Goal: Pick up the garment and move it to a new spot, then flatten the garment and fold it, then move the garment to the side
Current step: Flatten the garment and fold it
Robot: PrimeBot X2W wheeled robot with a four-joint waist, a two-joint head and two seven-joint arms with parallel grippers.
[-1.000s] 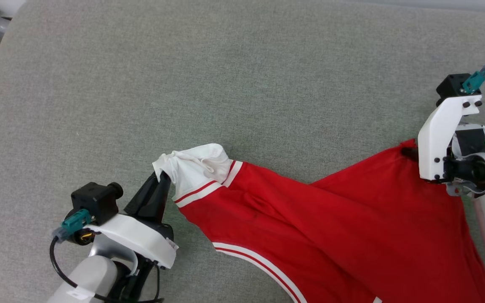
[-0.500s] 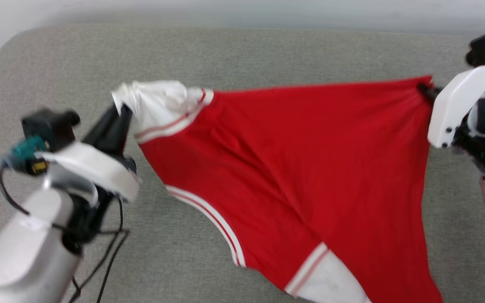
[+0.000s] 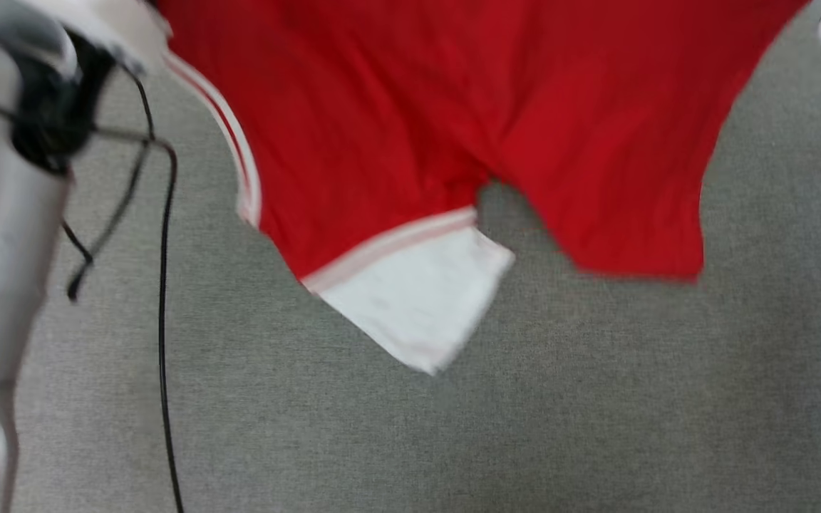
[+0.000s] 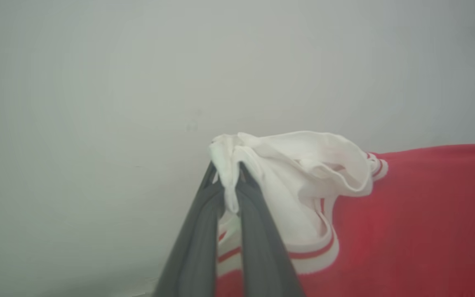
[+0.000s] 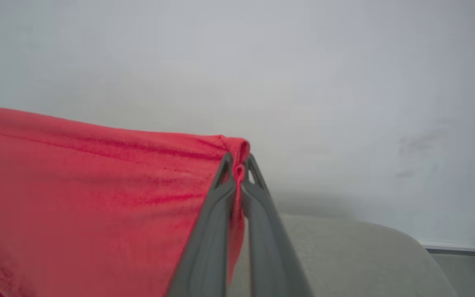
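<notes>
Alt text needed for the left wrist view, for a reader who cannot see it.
The left gripper is shut on a bunched white corner of the red jersey, held up in the air. The jersey runs off to the right, its white-and-red striped trim curving below the bunch. Behind is a plain pale wall.

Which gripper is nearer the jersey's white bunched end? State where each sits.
Left. The left gripper is shut on the white bunch of the jersey itself; the right gripper pinches a red corner at the cloth's opposite end.
</notes>
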